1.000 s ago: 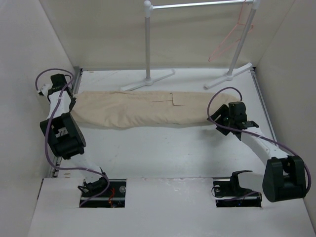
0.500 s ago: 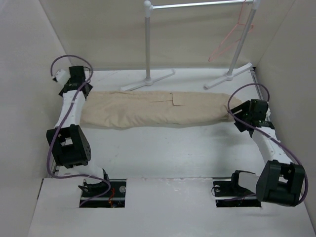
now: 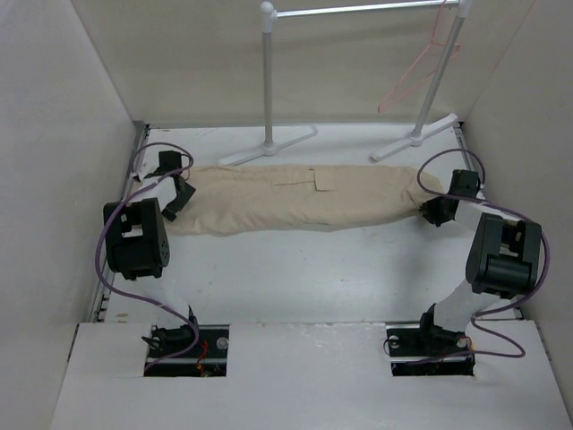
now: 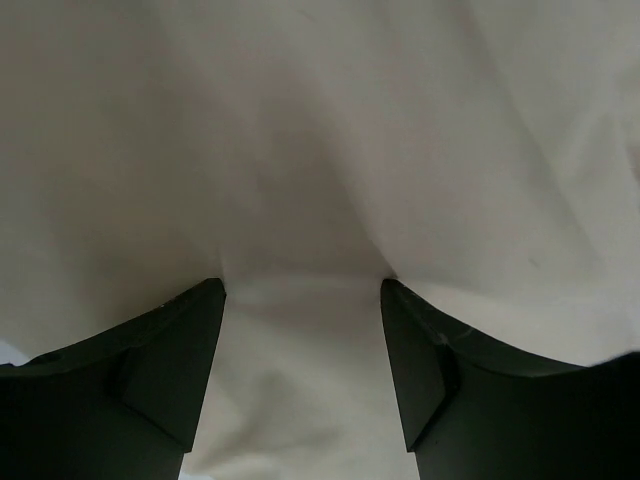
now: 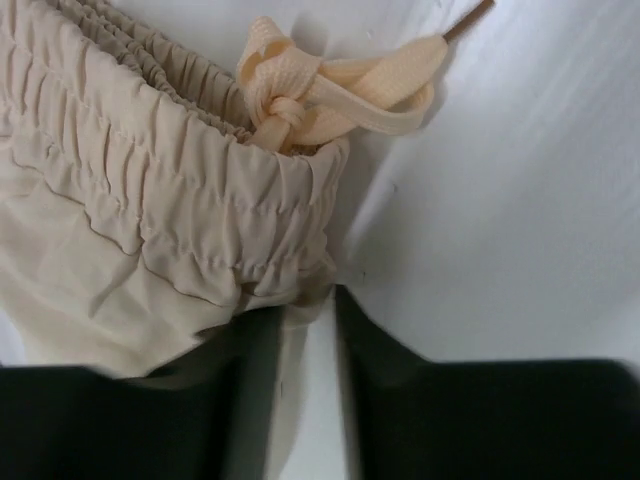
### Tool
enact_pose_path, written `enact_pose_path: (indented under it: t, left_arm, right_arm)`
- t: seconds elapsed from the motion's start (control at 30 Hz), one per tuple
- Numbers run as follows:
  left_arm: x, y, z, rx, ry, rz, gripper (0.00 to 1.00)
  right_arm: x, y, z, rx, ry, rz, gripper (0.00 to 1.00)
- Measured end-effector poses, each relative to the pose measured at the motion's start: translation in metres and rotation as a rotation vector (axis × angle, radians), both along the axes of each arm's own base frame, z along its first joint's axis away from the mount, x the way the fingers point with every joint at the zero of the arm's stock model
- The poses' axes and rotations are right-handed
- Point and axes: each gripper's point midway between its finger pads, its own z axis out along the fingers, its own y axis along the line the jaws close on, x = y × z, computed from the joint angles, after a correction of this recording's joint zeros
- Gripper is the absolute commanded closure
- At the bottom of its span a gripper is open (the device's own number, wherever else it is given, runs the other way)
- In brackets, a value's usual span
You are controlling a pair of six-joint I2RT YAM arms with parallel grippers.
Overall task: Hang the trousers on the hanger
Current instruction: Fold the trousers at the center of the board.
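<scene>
The left arm has swung in from the side wall, the right arm out towards its own, and each gripper now sits at an end of the trousers [image 3: 295,197]. The trousers lie flat on the table [image 3: 313,269], long axis left to right, elastic waistband and knotted drawstring [image 5: 330,90] at the right. The left gripper [image 4: 302,290] stands open, its tips pressed on cloth. The right gripper [image 5: 308,300] is narrowed at the waistband corner; I cannot tell whether it grips. The pink wire hanger [image 3: 421,63] hangs far right on the white rack [image 3: 269,81], whose feet stand just beyond the trousers.

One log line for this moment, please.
trousers flat on table | hanger on rack | left tool open at leg end | right tool narrow at waistband, grip unclear
</scene>
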Motion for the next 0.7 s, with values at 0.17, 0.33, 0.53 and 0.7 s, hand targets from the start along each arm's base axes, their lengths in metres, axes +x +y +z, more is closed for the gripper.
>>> enact_pose_path:
  t: [0.17, 0.33, 0.53, 0.7]
  left_arm:
    - [-0.019, 0.044, -0.012, -0.005, 0.007, 0.121, 0.39]
    - [-0.03, 0.065, -0.014, 0.005, -0.006, 0.177, 0.39]
    - [-0.056, 0.073, -0.014, 0.072, 0.048, 0.183, 0.4]
    - [-0.084, 0.077, 0.002, 0.129, 0.073, 0.195, 0.4]
  right_arm:
    - [0.008, -0.015, 0.001, -0.019, -0.005, -0.046, 0.91]
    - [-0.003, -0.037, 0.009, -0.07, -0.005, -0.115, 0.96]
    - [-0.037, -0.045, 0.028, -0.123, -0.03, -0.172, 0.97]
    - [-0.085, -0.045, 0.029, -0.132, -0.03, -0.222, 0.93]
